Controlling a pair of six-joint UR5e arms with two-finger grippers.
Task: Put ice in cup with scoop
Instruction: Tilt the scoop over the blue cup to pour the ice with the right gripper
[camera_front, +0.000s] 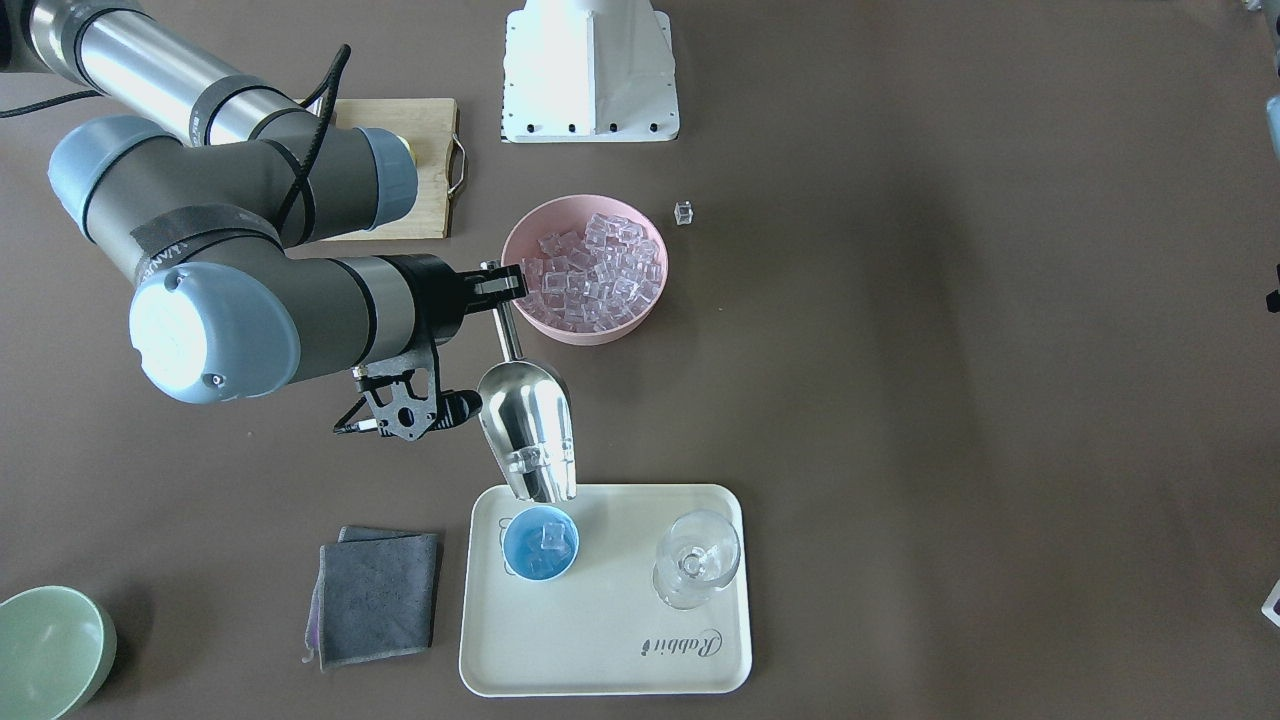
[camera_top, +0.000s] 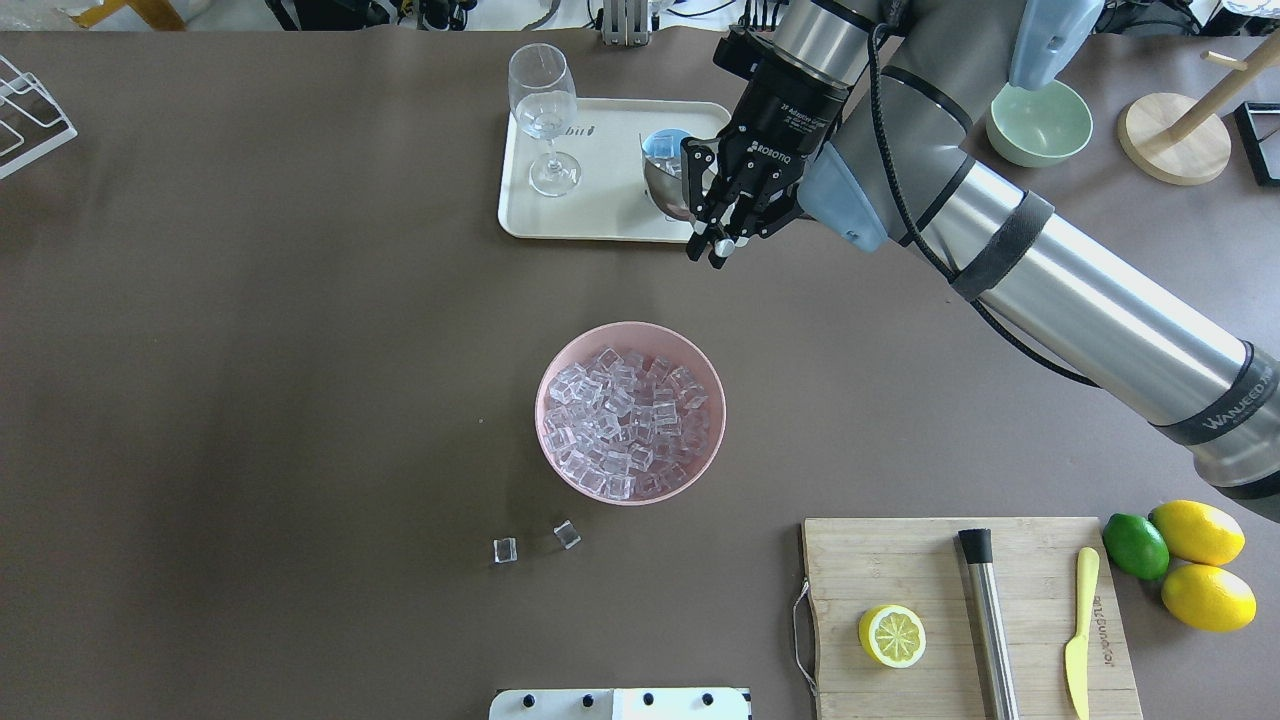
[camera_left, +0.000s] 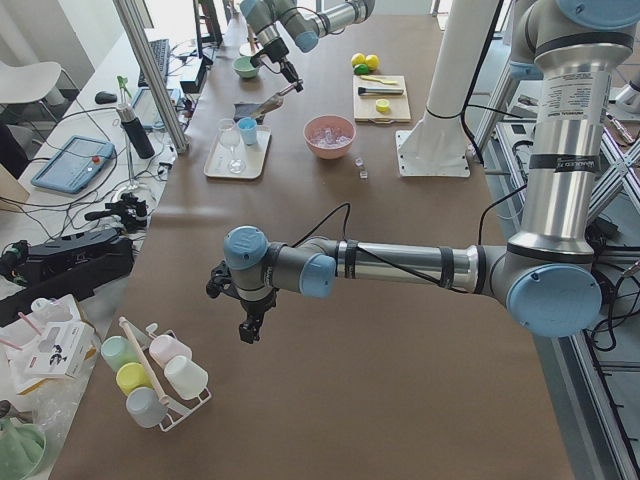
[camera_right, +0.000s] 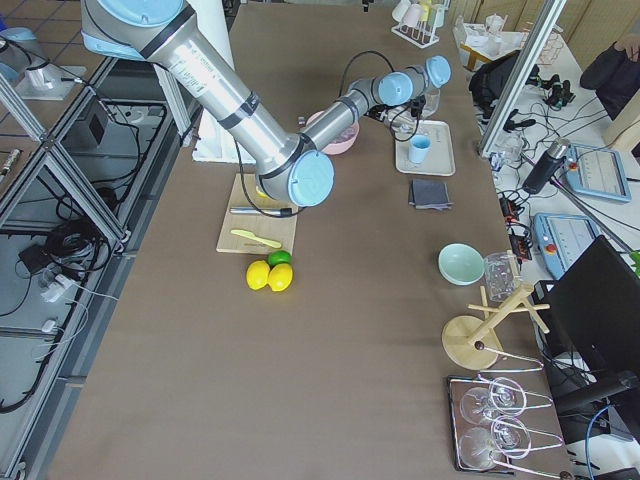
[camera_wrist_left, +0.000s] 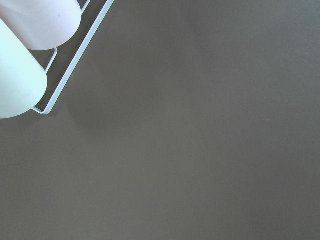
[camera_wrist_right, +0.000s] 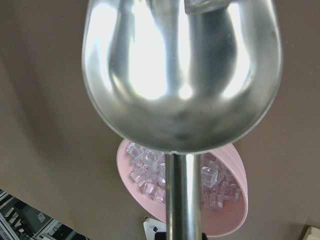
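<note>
**A:** Entry one: the step in hand?

**B:** Pouring, by my reading. The right gripper (camera_front: 505, 285) has its jaws clamped on the thin rod handle of the scoop (camera_front: 527, 430). The trough is tipped mouth-down, with its lip just above the cup (camera_front: 540, 542).

**A:** Handling notes?

**B:** Hold the lip centred over the cup's rim and raise the tilt slowly. The cube lying near the lip should then slide in, not bounce off. The trough looks about as wide as the cup, so a sideways drift would likely drop ice onto the tray (camera_front: 610, 640). The wine glass (camera_front: 697, 560) stands at the tray's other end, apart from the cup, so any swing should go away from it.

**A:** Entry two: the ice cubes (camera_front: 600, 265)?

**B:** Small, clear and glassy, many alike.
- Main stock: heaped in the pink bowl (camera_front: 585, 335) at mid-table, nearer the robot than the tray.
- In the scoop: at least one.
- In the cup: a few, at the bottom.
- Strays: two on the table (camera_front: 950, 400), on the robot's side of the bowl.

**A:** Left gripper (camera_left: 250, 325)?

**B:** It hangs far to the left, over bare table near a cup rack (camera_left: 160, 385). I cannot tell whether its jaws are apart or together.
</note>
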